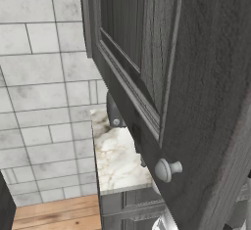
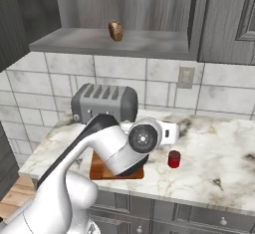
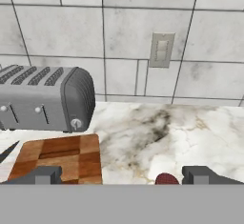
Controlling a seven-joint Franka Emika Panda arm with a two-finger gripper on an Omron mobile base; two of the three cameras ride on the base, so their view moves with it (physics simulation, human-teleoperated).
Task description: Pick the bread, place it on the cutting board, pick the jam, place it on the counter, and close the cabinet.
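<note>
Up on open cabinet (image 2: 219, 19) shelf, bread (image 2: 115, 30) well above fingers (image 3: 47, 174), spread wide, empty, over counter.

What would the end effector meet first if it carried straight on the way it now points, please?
Probably the tiled wall behind the counter, near the wall switch; the open end effector has nothing nearer in line, though depth is unclear.

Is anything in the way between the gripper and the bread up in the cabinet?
Nothing visible blocks it. The bread sits alone on the open cabinet shelf, well above the toaster. The open gripper is low over the counter, facing the wall.
</note>
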